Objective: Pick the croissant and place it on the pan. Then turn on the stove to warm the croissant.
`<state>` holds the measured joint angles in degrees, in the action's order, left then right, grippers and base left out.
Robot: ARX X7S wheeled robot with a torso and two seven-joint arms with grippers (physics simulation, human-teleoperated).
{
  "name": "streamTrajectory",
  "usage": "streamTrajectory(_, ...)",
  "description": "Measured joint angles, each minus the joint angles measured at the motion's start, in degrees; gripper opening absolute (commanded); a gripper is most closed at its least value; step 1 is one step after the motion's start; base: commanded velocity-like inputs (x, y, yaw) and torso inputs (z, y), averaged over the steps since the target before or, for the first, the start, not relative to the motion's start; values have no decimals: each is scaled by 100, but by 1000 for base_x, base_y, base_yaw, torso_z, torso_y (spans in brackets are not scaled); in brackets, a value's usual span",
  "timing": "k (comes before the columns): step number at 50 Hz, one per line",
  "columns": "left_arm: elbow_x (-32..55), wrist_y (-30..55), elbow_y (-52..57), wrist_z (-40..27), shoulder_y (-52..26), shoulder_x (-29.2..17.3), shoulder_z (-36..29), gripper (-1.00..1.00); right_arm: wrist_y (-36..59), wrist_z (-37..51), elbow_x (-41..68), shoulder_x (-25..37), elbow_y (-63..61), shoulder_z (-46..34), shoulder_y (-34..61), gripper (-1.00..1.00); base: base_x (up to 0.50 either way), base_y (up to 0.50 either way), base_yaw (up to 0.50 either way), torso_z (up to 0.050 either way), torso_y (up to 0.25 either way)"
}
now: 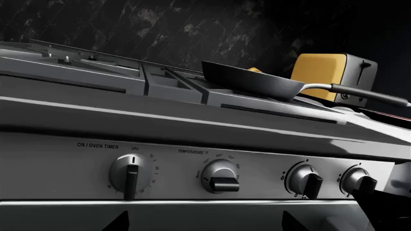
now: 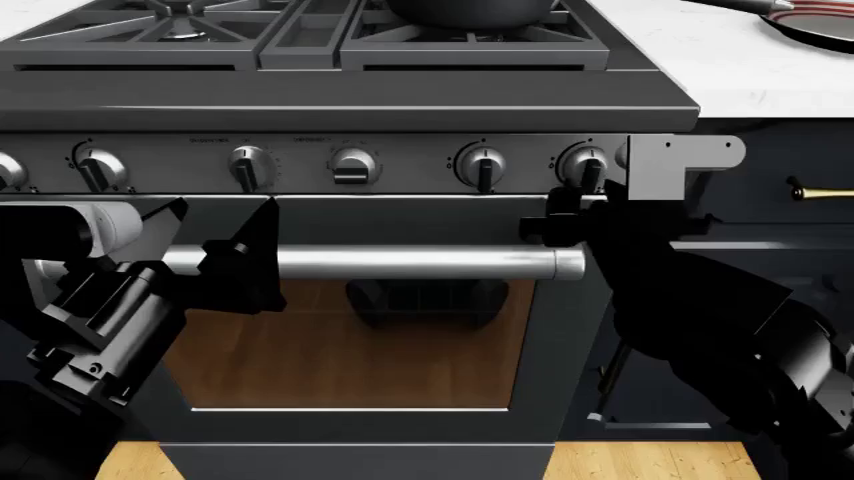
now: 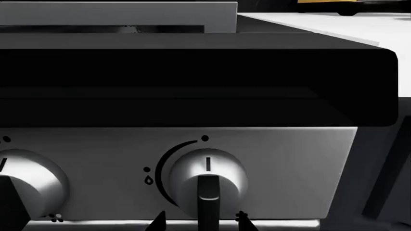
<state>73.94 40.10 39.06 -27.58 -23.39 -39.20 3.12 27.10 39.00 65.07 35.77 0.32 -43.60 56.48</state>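
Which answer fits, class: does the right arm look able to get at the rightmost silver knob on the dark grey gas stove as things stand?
Probably yes. The right gripper sits just below the rightmost silver knob on the dark grey gas stove, with nothing between them. The right wrist view shows that knob close ahead and its fingertips at the knob's base.

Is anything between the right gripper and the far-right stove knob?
No. In the right wrist view the right gripper sits just before the knob, fingertips flanking its handle with only bare gap between.
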Motion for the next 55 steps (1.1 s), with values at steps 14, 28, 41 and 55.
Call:
streamTrajectory(14,-4,-19,-3,-2,11,-13,-5,100,-15,39,-30,21,1,25,-27,-100,0,0,0,0,0)
streamTrajectory(28,-8,-46,-10,1,31,-26,1,100,-15,30,-53,31,-3,19,-29,-100,0,0,0,0,0)
streamTrajectory(41,-14,-54,3,-11,37,-33,-20,100,171,-3,-135,151,-144,-77,37,-100,0,0,0,0,0)
streamTrajectory(55,-17,-71,-25,-5,31,-29,-40,100,506,-57,-301,282,-296,-278,212,-100,0,0,0,0,2)
